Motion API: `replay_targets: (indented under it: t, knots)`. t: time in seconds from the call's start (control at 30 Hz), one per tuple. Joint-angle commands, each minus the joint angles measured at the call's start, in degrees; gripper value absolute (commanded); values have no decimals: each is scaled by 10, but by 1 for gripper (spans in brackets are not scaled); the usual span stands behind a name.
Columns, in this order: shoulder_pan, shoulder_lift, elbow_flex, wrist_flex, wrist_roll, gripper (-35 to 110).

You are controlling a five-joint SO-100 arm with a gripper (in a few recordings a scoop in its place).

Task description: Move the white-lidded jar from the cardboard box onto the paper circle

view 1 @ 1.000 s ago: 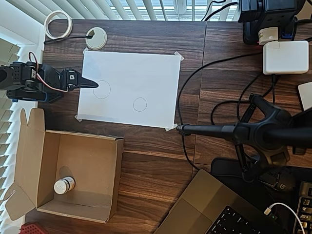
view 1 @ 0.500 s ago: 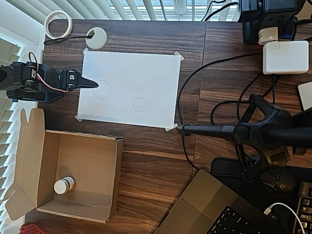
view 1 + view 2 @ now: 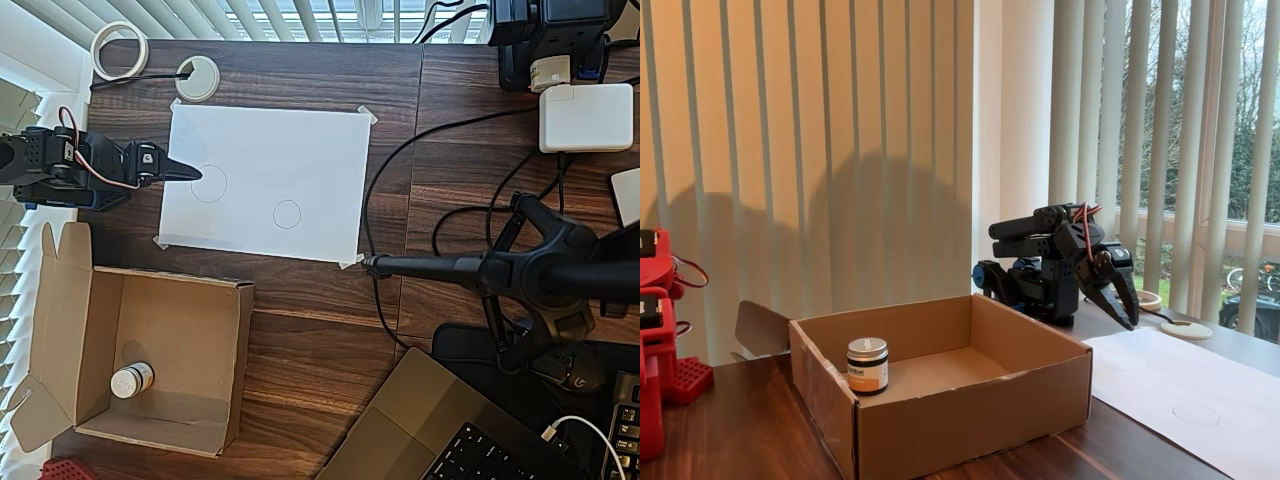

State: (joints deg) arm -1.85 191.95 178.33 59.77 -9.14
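Tool [image 3: 188, 172] parked, arm folded low at the left edge of the counter in the overhead view. Its dark tip lies over the left margin of the white paper sheet [image 3: 300, 150], just beside the larger pencil circle [image 3: 208, 183]. Jaws look drawn together to a single point, holding nothing; the fixed view [image 3: 1127, 305] shows the same closed beak angled downward.

White-lidded jar [image 3: 132, 380] stands upright inside the cardboard box [image 3: 230, 360], near the box's left wall and toward its lower corner in the overhead view, well apart from the tool. In the fixed view the jar [image 3: 867, 365] sits close to the near-left wall. Paper circle [image 3: 287, 214], the smaller outline, lies empty toward the lower right of the sheet.

Risks, as judged: the jar is tucked near a wall, so a descending jaw could catch the cardboard rim or flap [image 3: 60, 300] and shift the box. The squat, smooth side may slip or tip if gripped off-centre. The two circles invite a wrong-target placement.

Surface: dark wood-grain counter [image 3: 320, 320], sheet taped at its corners. Nearby: tape ring [image 3: 120, 48], white disc with a cable [image 3: 197, 78], power adapter [image 3: 585, 117], camera stand [image 3: 540, 275], laptop [image 3: 440, 430]. Vertical blinds [image 3: 840, 150] behind, daylight through the window.
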Motion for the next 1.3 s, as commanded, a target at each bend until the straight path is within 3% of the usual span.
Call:
replay_targets:
  t: [0.0, 0.7, 0.8, 0.93, 1.27]
  knots:
    - [-10, 38, -6, 3, -7, 0]
    - [-10, 38, -6, 3, -10, 1]
    - [-13, 38, -6, 3, -14, 17]
    - [7, 35, -5, 4, -132, 40]
    - [55, -105, -161, -34, -269, 36]
